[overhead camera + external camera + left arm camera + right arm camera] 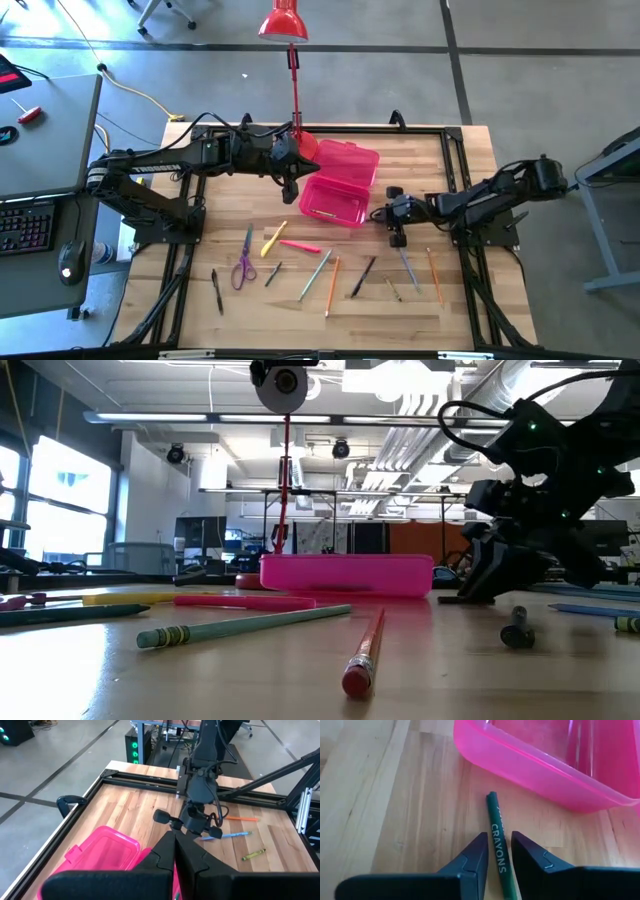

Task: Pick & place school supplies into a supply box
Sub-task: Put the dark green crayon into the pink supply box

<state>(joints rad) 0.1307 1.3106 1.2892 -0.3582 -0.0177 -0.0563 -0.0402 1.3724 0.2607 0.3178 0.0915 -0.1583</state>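
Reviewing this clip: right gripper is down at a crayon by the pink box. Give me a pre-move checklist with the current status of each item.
1. Green crayon sits between the fingers of the right gripper: ok.
2. Fingers firmly closed on the crayon: not yet; they flank it closely.
3. Crayon clear of the supply box wall: ok, its tip lies just short of it.
4. Box open to receive: ok, lid is folded back in the high view.
5. Left gripper out of the way: not ok, it hangs shut over the box.
6. Room inside the box: ok.

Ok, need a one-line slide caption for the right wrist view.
Right gripper straddling a green crayon on the table, beside the pink supply box.
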